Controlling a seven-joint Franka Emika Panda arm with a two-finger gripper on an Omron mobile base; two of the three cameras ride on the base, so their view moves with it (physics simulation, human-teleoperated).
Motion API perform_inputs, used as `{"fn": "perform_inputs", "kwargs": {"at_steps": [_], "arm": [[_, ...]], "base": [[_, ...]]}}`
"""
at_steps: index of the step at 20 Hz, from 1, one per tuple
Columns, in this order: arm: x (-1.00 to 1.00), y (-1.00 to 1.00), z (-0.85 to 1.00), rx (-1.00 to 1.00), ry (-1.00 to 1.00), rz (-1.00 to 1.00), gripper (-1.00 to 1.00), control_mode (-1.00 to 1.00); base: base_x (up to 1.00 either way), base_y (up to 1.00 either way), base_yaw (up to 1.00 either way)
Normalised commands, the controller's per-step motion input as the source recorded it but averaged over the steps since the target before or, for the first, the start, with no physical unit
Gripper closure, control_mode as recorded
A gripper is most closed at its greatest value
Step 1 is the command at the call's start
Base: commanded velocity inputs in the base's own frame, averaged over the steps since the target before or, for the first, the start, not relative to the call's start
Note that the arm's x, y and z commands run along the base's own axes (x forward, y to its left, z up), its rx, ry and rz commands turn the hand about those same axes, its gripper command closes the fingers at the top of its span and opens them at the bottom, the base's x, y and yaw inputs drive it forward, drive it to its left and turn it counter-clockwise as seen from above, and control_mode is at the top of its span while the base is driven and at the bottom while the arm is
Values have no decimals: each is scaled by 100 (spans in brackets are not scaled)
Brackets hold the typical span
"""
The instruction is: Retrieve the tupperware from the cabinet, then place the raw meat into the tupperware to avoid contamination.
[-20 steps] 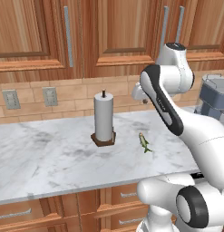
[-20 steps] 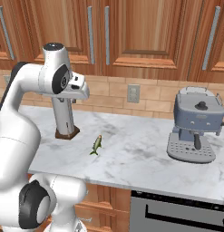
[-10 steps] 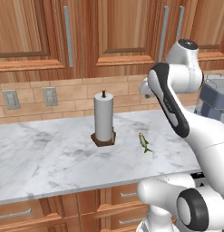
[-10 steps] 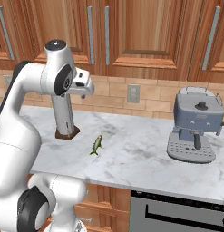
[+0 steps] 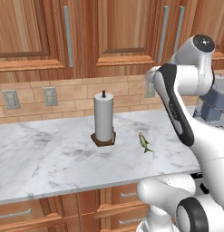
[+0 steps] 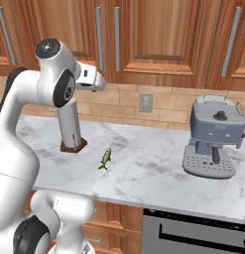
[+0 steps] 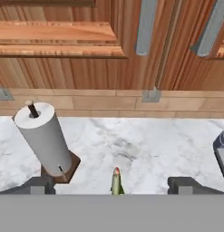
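Note:
The raw meat (image 5: 144,142) is a small greenish-yellow fish-shaped piece lying on the marble counter, right of the paper towel roll (image 5: 104,117). It also lies mid-counter in the right base view (image 6: 106,158). My gripper (image 7: 112,186) is open, its dark fingertips (image 7: 38,186) wide apart and nothing held. It hangs well above the raw meat (image 7: 116,181), facing the cabinet (image 7: 63,36). The cabinet doors (image 5: 118,36) are closed, with long silver bar handles (image 6: 117,30). The tupperware is hidden.
A grey-blue coffee machine (image 6: 213,136) stands at the counter's right end. The paper towel roll (image 7: 43,136) on its wooden base stands left of the raw meat. Wall outlets (image 5: 50,96) sit in the tiled backsplash. Drawers (image 5: 22,213) run under the counter.
The gripper's fingers have spread wide. The arm's upper part has swung right and a little higher, toward the cabinet doors. The raw meat and the roll have not moved.

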Motion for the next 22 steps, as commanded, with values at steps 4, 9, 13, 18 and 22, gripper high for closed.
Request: {"fn": "perform_inputs", "kwargs": {"at_steps": [4, 9, 13, 18, 22], "arm": [[1, 0, 72, -6, -19, -16, -100, -100], [-1, 0, 73, -1, -15, -13, -100, -100], [0, -12, 25, 6, -9, -3, -100, -100], [7, -11, 1, 5, 0, 0, -100, -100], [29, -3, 0, 0, 0, 0, -100, -100]], "base": [[0, 0, 0], [0, 0, 0], [0, 0, 0], [0, 0, 0], [0, 0, 0]]}}
